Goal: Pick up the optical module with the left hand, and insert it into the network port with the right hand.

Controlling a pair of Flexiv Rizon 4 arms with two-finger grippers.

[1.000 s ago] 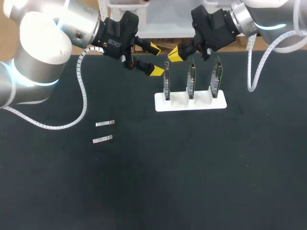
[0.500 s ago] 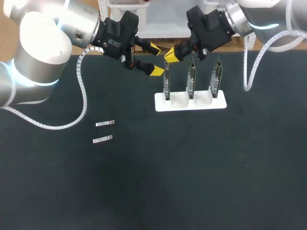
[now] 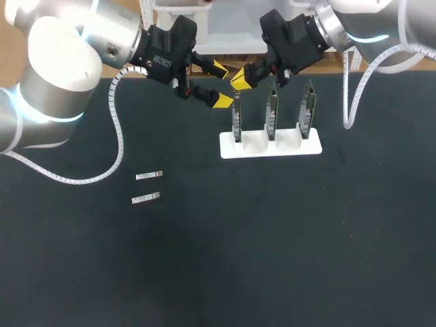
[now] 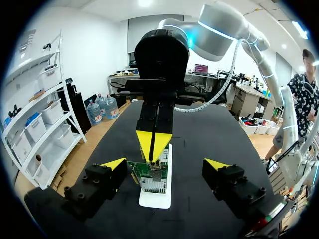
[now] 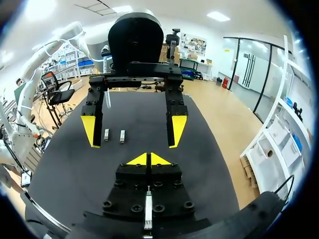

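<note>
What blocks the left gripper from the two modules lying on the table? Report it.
Nothing visible does. The left gripper hangs open beside the leftmost board in the stand. The modules lie well apart from it on the table, with only bare black surface in between.

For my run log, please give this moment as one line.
left gripper: open, beside white card holder | right gripper: shut, over leftmost green circuit board
</note>
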